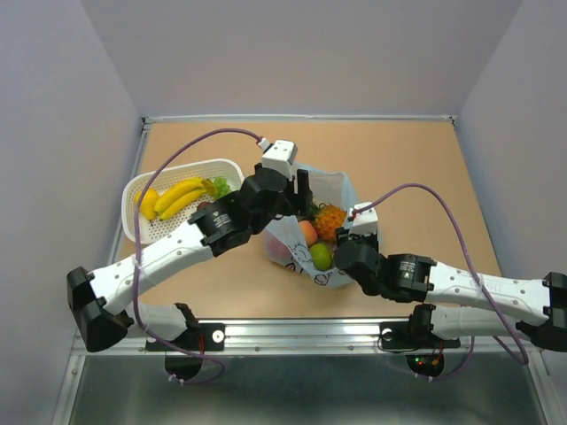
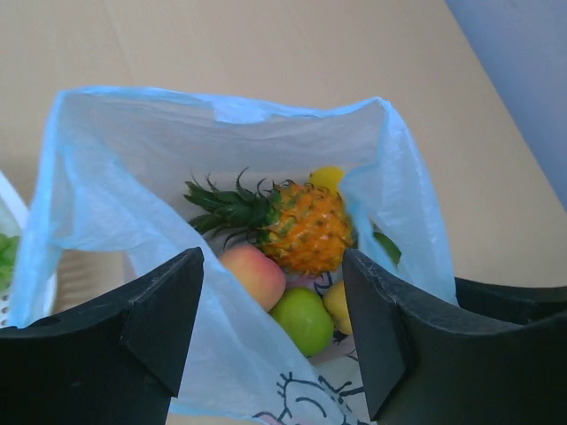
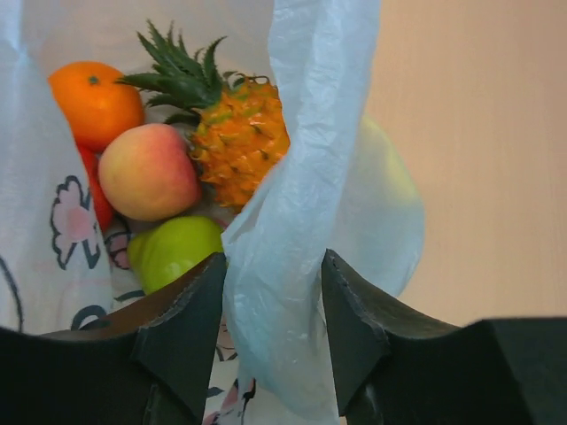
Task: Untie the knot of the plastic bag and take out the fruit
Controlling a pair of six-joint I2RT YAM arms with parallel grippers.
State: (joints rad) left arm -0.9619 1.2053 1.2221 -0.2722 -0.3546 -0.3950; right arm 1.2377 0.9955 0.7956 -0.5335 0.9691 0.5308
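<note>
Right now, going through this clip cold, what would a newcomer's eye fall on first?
The light-blue plastic bag stands open mid-table, with the spiky orange pineapple, a pink peach and a green fruit showing inside. A fold of its wall sits between the fingers of the right claw, at the bag's near right edge. Off to the left, a white basket holds yellow bananas.

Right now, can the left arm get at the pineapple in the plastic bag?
Probably yes: the plastic bag gapes open, the pineapple lies uncovered on top, and the open left claw hangs over it.
</note>
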